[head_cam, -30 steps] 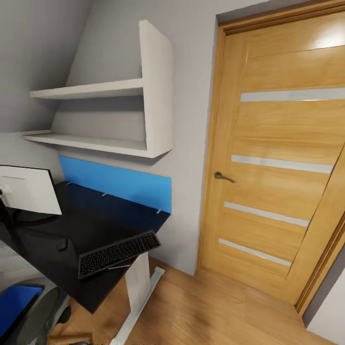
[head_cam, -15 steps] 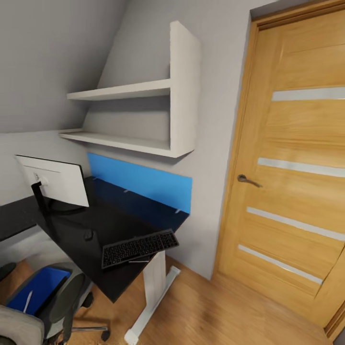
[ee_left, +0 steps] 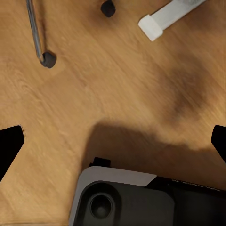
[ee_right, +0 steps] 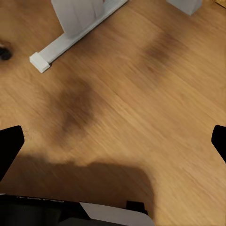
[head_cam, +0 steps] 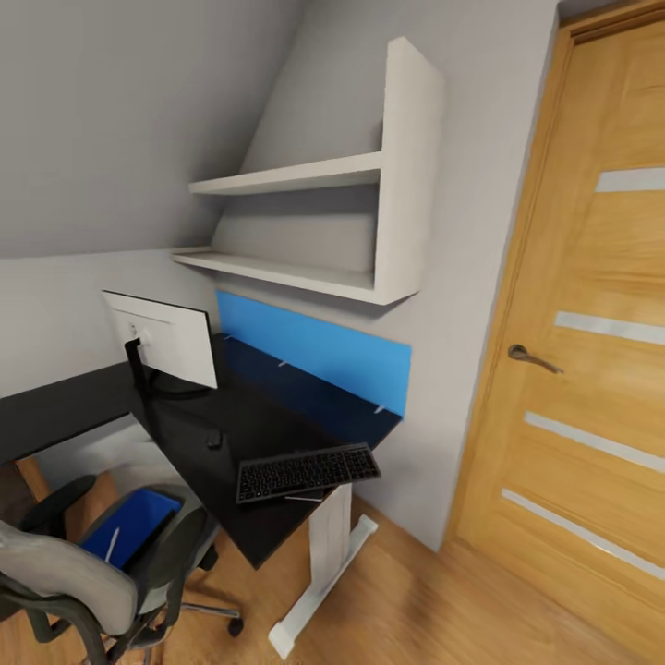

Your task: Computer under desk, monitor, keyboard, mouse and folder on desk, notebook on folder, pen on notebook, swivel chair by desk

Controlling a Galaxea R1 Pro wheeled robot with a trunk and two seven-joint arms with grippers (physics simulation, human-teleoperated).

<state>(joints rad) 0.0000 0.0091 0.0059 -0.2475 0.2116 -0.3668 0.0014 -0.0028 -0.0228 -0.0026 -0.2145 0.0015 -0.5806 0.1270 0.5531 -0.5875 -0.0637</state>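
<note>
- Monitor [head_cam: 174, 344], mouse [head_cam: 214, 440], keyboard [head_cam: 306, 472] on desk [head_cam: 249, 429].
- Folder [head_cam: 129, 525] w/ pen [head_cam: 112, 544] on chair [head_cam: 92, 573], awaiting transfer.
- My claws [ee_left: 113, 141] [ee_right: 113, 141] splayed apart, empty, above floor.

Black fingertips [ee_left: 10, 143], grey-and-black base [ee_left: 127, 197].

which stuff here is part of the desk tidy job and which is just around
Job:
monitor
keyboard
mouse
folder
pen on the folder
swivel chair
desk

Just around:
wall shelves
door
</note>
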